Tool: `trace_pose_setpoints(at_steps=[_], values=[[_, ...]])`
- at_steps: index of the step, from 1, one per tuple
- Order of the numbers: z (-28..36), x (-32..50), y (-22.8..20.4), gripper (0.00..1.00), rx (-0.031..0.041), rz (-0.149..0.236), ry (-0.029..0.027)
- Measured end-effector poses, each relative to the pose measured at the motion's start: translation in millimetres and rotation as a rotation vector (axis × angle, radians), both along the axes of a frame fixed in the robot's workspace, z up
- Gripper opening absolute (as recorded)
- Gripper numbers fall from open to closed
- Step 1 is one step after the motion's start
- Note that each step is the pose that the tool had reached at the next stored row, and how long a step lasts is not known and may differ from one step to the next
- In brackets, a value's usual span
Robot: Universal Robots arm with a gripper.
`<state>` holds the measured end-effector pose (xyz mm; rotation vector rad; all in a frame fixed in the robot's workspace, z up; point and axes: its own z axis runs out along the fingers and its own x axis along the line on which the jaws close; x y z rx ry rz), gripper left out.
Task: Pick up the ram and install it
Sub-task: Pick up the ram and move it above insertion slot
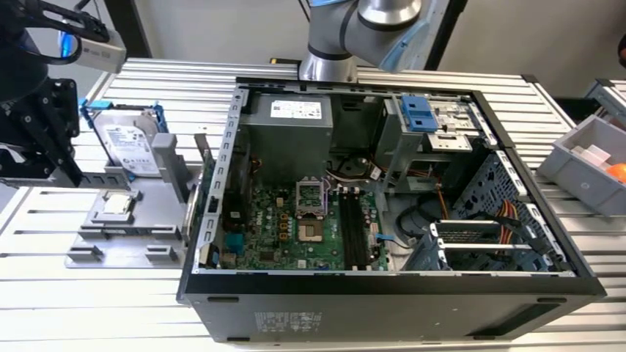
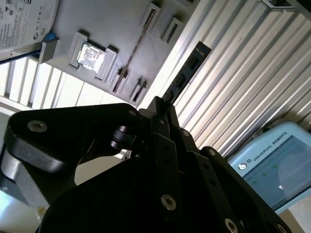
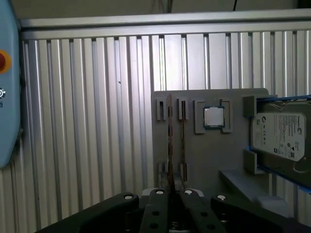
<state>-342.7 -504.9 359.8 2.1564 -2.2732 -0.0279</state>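
Observation:
My gripper (image 2: 160,109) is shut on the ram (image 2: 187,73), a dark narrow stick with small chips that juts out from between the fingers over the ribbed table. In the first wrist view the ram (image 3: 170,141) shows edge-on, rising from the gripper (image 3: 171,191) in front of the grey fixture (image 3: 233,160). In the exterior view the gripper (image 1: 39,139) hangs at the far left, beside the fixture and well away from the open computer case (image 1: 391,286). The long black motherboard slots (image 1: 354,220) lie inside the case.
The grey fixture (image 1: 98,253) holds a silver hard drive in a blue frame (image 1: 127,143) and a square processor chip (image 1: 116,205). Another thin stick (image 2: 133,53) stands in a fixture slot. A teach pendant (image 2: 272,165) lies on the table, and a grey bin (image 1: 587,161) sits at the exterior view's right.

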Motion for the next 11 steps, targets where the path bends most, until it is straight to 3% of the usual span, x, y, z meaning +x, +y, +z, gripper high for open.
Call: trace_pose_setpoints(at_steps=[11], values=[[8.0, 0.0, 0.5, 0.0, -0.0011, 0.0, 0.0001]])
